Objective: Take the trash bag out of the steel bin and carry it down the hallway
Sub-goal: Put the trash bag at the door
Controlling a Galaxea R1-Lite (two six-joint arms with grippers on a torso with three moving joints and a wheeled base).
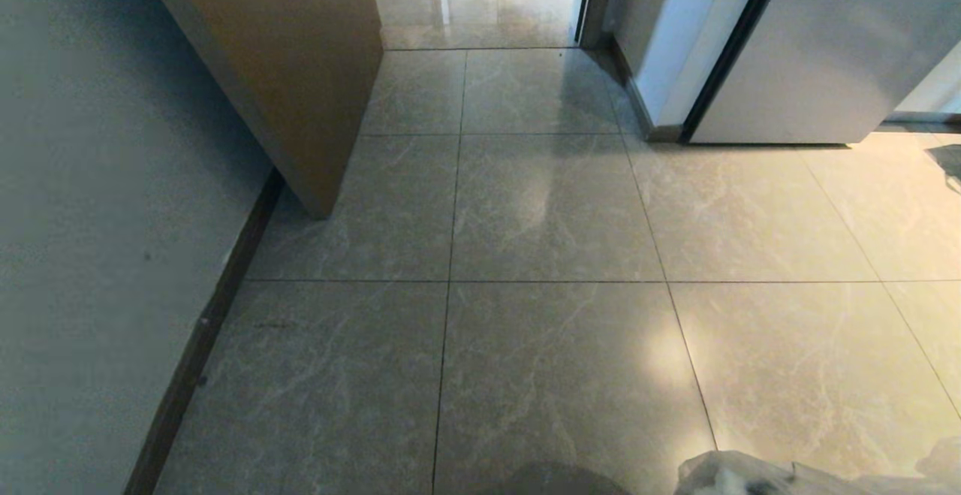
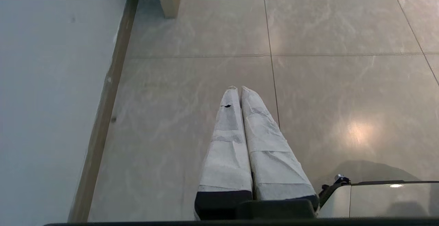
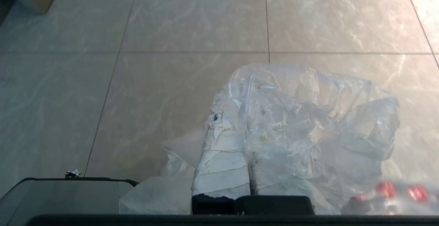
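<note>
While the head camera looked forward and down, the hallway (image 1: 540, 209) stretched ahead with glossy grey-beige marbled tiles, a pale wall (image 1: 90, 217) with dark skirting on the left and a tan wooden panel (image 1: 293, 67) jutting out from that wall. On the far right stood a white wall corner with a black edge. Only a crumpled scrap of the trash bag (image 1: 751, 474) showed at the lower right edge of that view — neither arm appeared there.

From the left wrist, the left gripper (image 2: 237, 89) hung over bare tile near the skirting, its two white-wrapped fingers (image 2: 226, 143) pressed together with nothing between them. A corner of the robot's grey base (image 2: 377, 198) sat beside it.

From the right wrist, the right gripper (image 3: 233, 116) had its wrapped fingers (image 3: 223, 164) squeezed together on the trash bag (image 3: 308, 123), whose thin clear plastic bunched up over and around one finger and billowed out above the floor tiles. Red shapes (image 3: 386, 188) showed blurrily through the plastic low on one side — what they were could not be told. The steel bin was in none of the views.
</note>
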